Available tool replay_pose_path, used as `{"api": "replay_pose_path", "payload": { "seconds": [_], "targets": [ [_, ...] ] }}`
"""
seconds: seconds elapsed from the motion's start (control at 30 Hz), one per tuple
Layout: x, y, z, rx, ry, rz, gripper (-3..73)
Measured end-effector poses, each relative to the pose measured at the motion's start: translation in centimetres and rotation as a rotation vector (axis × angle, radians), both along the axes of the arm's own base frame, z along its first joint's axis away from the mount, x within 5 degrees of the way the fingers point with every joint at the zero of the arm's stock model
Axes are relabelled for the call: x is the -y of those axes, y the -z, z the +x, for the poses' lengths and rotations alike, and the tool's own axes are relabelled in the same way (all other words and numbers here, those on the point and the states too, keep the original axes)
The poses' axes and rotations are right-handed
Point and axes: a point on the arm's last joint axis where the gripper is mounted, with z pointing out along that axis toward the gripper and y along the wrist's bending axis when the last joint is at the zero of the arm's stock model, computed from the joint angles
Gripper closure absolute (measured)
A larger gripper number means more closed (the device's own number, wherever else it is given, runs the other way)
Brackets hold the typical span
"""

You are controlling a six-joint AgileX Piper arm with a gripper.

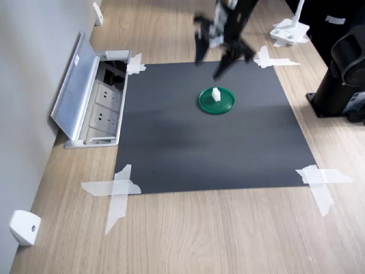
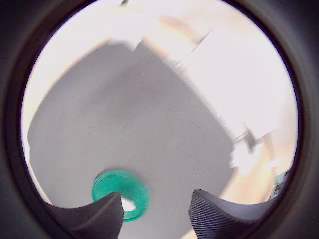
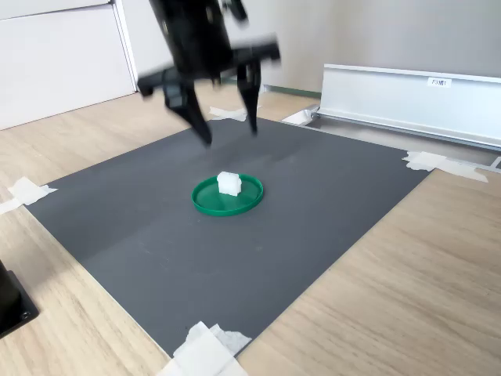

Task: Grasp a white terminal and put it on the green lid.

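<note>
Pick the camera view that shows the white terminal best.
The second exterior view: the white terminal sits sharp and unobstructed on the green lid. The first exterior view shows it smaller. The wrist view shows only a blurred white patch beside a finger of the open claw.

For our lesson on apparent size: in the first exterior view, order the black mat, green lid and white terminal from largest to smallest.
1. black mat
2. green lid
3. white terminal, resting on the lid
</note>
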Motion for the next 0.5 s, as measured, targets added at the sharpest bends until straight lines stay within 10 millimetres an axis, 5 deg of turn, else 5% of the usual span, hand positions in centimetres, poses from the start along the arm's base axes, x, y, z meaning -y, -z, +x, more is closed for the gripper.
{"api": "replay_pose_path", "payload": {
  "seconds": [0.13, 0.23, 0.33, 0.5],
  "targets": [
    [-0.8, -5.7, -2.0, 0.217, 0.088, 0.139, 31.0],
    [-1.2, -8.0, -3.9, 0.336, 0.175, 0.262, 50.7],
    [-1.3, -8.4, -6.0, 0.456, 0.250, 0.338, 64.9],
    [-1.2, -6.6, -9.5, 0.666, 0.373, 0.494, 69.7]
  ]
}}
